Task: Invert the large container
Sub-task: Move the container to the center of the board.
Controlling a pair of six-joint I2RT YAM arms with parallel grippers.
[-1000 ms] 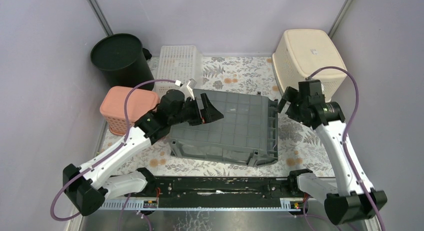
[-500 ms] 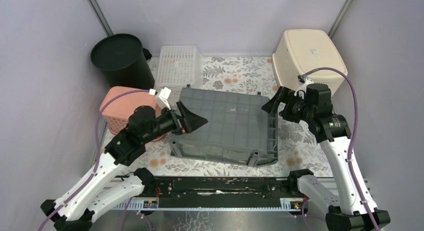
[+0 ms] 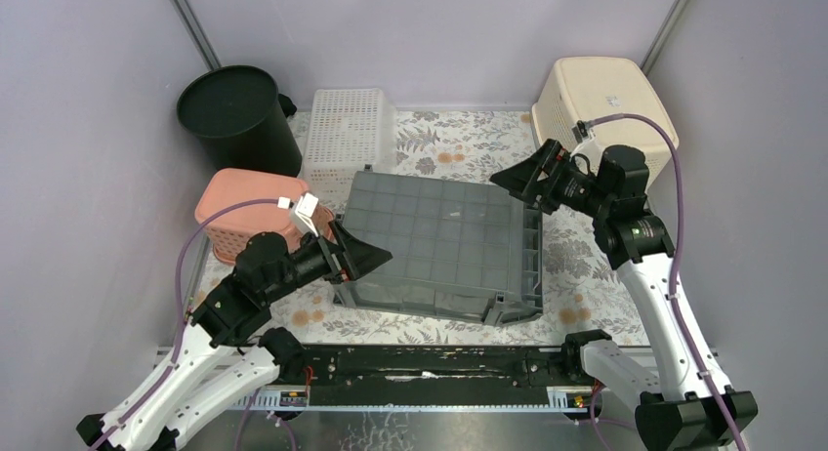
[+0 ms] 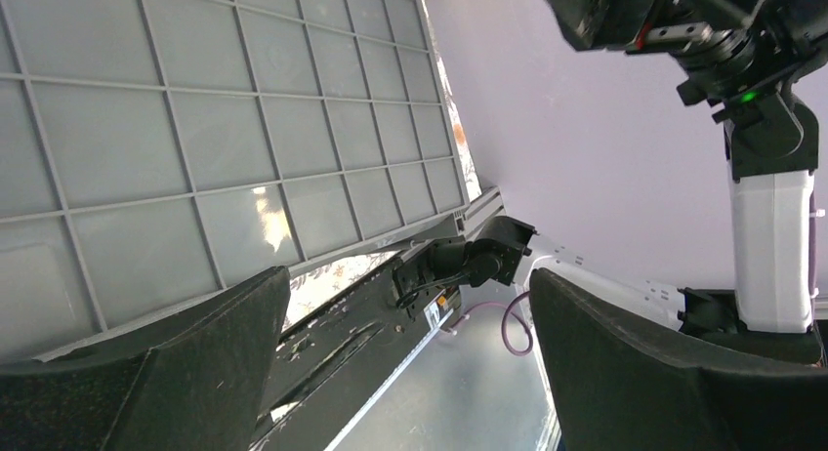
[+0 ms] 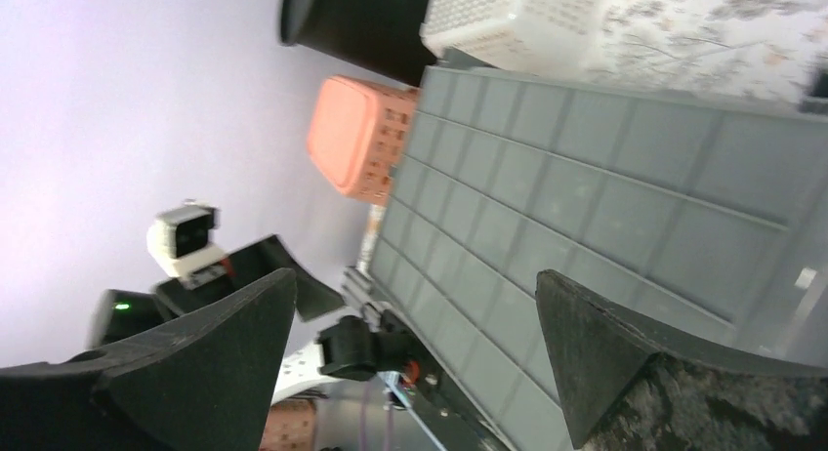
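The grey crate point(image 3: 439, 241) lies with its gridded bottom up, the left gripper point(image 3: 376, 259) near its left edge, the right gripper point(image 3: 508, 183) near its far-right corner, both with jaws spread and empty.

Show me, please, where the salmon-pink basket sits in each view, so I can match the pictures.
Top external: the salmon-pink basket is left of centre, beside the left end of the grey container.
Left wrist: not in view.
Right wrist: the basket is in the upper middle, beyond the container's far corner.
Shared landmark: the container's gridded face, visible in all three.
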